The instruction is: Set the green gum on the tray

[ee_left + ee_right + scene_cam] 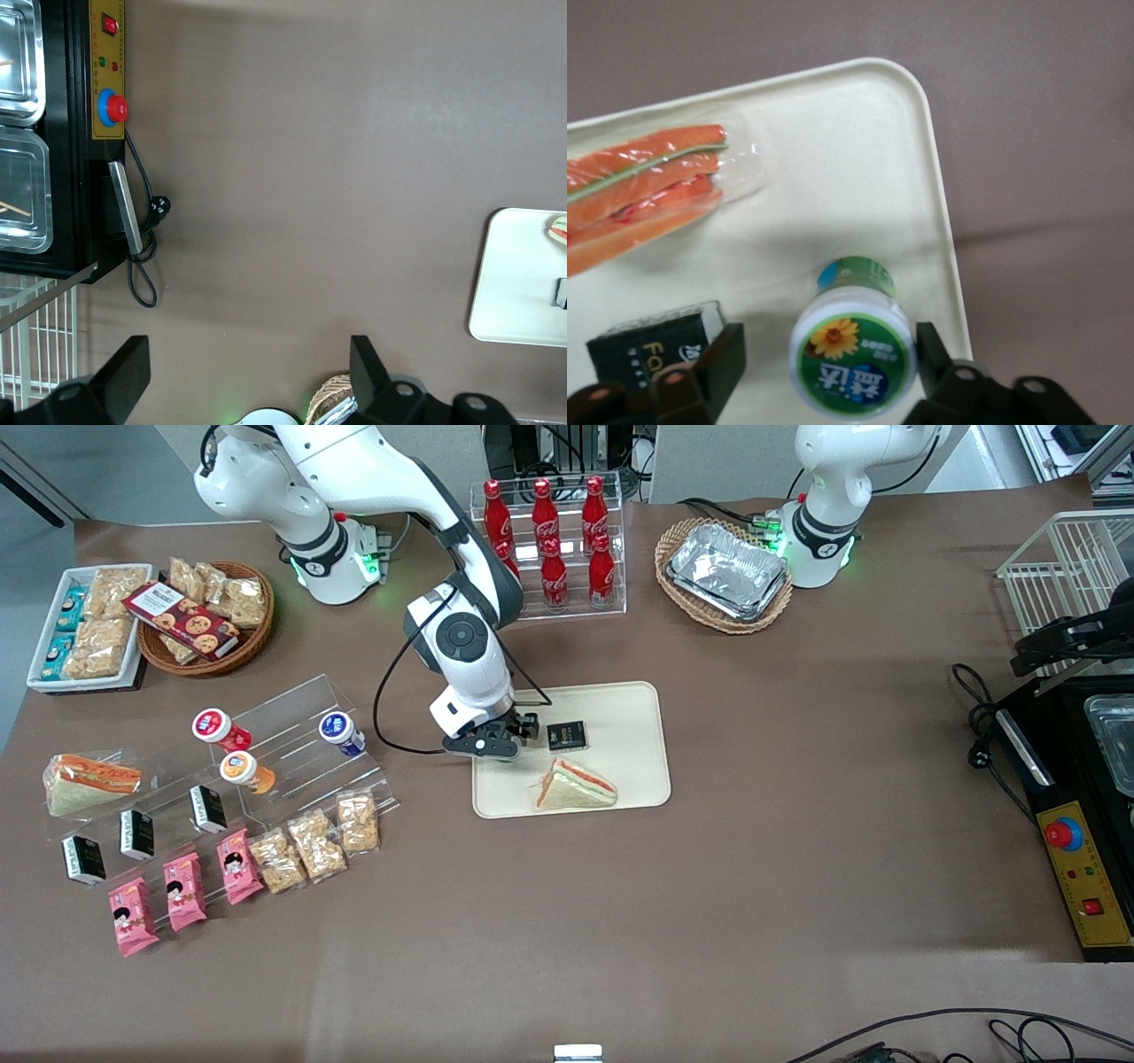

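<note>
The green gum [852,359], a green canister with a white lid and a green-and-yellow flower label, stands upright on the cream tray [859,159] near one rim. My right gripper [828,350] is open, with one finger on each side of the lid and a gap on the left side only. In the front view the gripper [492,740] hangs over the tray [620,708] at the edge toward the working arm's end, and it hides the gum. The tray's edge also shows in the left wrist view [514,274].
A wrapped sandwich [576,786] and a small black box [567,735] lie on the tray. Red [213,726], orange [239,768] and blue [338,729] canisters stand on a clear rack. Cola bottles [549,540] and a basket of foil trays [725,571] stand farther from the camera.
</note>
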Controlling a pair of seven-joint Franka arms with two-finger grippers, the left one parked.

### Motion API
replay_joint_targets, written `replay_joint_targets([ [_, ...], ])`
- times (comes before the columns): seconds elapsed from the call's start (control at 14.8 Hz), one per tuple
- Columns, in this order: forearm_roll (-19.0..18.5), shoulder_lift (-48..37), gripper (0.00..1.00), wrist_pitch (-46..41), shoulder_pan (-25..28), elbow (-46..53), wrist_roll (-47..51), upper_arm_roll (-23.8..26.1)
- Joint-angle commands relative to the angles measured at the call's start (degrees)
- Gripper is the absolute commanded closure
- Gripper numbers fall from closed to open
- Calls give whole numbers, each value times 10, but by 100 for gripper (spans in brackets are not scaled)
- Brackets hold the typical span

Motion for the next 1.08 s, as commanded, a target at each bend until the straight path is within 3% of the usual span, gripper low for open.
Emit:
replay_joint_targets([
  [0.0, 10, 7, 0, 10, -2, 19, -2, -8],
  [0.41, 10, -96, 0, -54, -126, 20, -109, -13],
  [1.02, -12, -245, 0, -237, -303, 20, -256, -15],
])
